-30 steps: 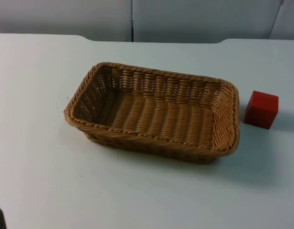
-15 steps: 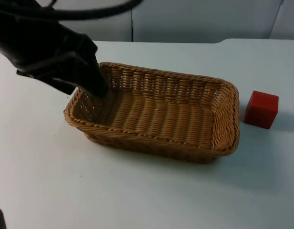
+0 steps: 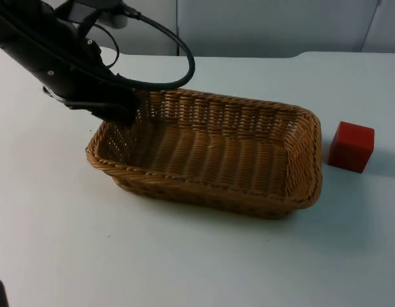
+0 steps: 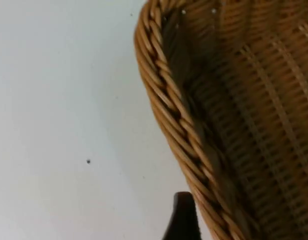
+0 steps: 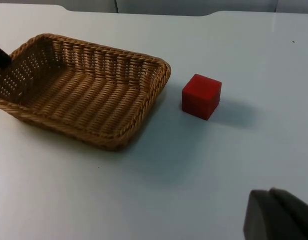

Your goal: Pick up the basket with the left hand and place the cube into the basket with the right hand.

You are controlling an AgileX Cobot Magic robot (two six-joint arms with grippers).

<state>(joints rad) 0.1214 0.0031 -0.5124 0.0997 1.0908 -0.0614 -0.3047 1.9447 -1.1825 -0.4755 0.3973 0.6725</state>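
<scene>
- The wicker basket (image 3: 210, 153) sat on the white table (image 3: 184, 268), with a grey wall (image 3: 261, 25) behind.
- The red cube (image 3: 351, 146) stood just beside the basket's right end.
- The left gripper (image 3: 123, 112) was at the basket's left rim; I could not tell its grip.

The left arm is reaching in from the upper left of the top view, slanting down and forward across the table. The left gripper (image 3: 123, 110) is sitting at the basket's (image 3: 210, 153) left short rim. In the left wrist view one black fingertip (image 4: 182, 217) is standing just outside that rim; the other is hidden, possibly inside the wall. The right gripper (image 5: 276, 215) is waiting above the table, well away.
</scene>
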